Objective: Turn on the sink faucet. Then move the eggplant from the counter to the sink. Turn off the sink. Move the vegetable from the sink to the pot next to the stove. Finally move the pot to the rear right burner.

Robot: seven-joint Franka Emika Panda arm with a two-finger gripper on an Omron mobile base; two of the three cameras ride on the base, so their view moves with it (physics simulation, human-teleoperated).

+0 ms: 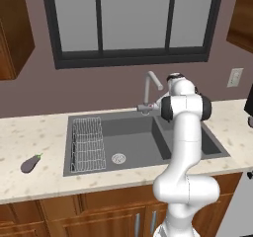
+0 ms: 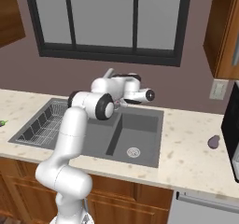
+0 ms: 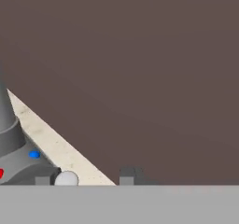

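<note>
The grey faucet (image 1: 150, 84) stands at the back rim of the sink (image 1: 133, 138), and I see no water running from it. In the hand view its base (image 3: 14, 157), with a red and a blue dot, sits at the lower left. My gripper (image 3: 84, 178) is open right beside that base, facing the wall. A small white knob (image 3: 66, 178) lies between the fingertips, close to the left one. The purple eggplant (image 1: 30, 164) lies on the counter left of the sink, far from the gripper. The pot and the burner are out of view.
A wire rack (image 1: 88, 144) fills the left part of the sink (image 2: 140, 125). A small purple object (image 2: 214, 142) lies on the right counter beside a dark appliance (image 2: 231, 125). The brown wall and a window are close behind the faucet (image 2: 108, 72).
</note>
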